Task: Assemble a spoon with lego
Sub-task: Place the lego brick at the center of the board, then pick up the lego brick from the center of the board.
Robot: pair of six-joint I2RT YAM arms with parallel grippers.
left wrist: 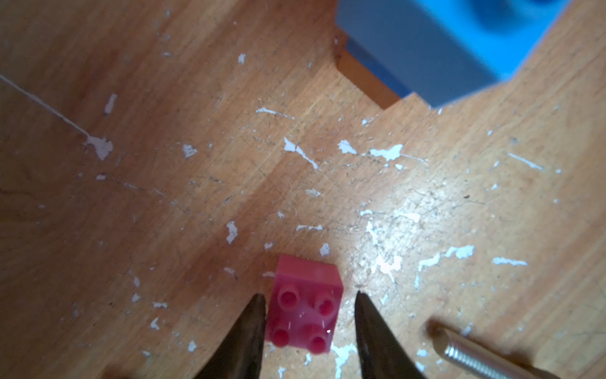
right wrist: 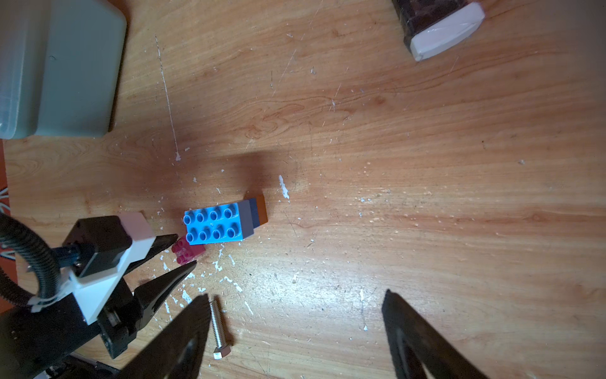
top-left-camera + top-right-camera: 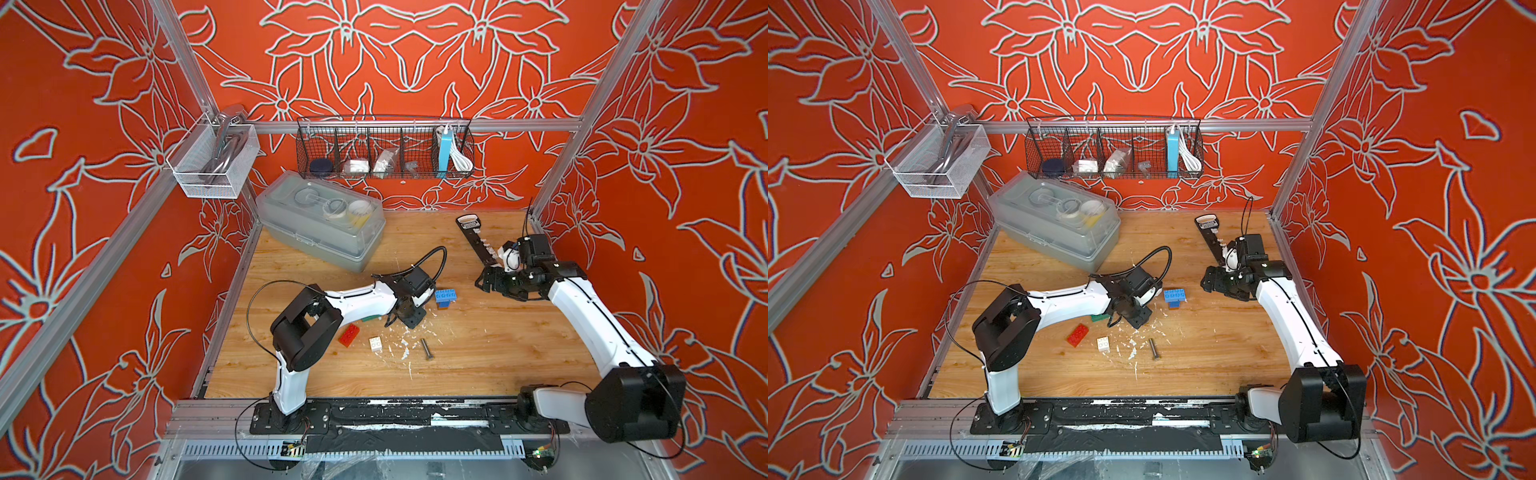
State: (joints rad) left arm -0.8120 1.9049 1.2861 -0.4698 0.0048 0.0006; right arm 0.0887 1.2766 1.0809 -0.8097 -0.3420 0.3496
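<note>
The left hand is low over the desk. Its jaws stand narrow, one on each side of the pink brick, which sits studs up. One finger is at the brick's side and a sliver of desk shows between the other finger and the brick, so I judge the grip is not yet made.

In a top view the brick is hidden under that hand. The started spoon, a light blue brick joined to darker blue and brown ones, lies near the hand at 2 o'clock, apart from the pink brick. More loose lego lies around the hand:
- The green brick is at 9 o'clock, partly under the arm.
- The white brick is at 8 o'clock.
- The red brick is beyond the white one.

A bolt lies at 5 o'clock and has no part in the build.

Farther out at 2 o'clock, the right hand hangs with its jaws wide and nothing between them, beside the black strip.

The step in hand looks like picking up the pink brick for the spoon's head. The next move calls for a square pinch on both flat sides, then a lift. The brick then goes over to the spoon with its studs lined up, probably with the right hand steadying the build.
</note>
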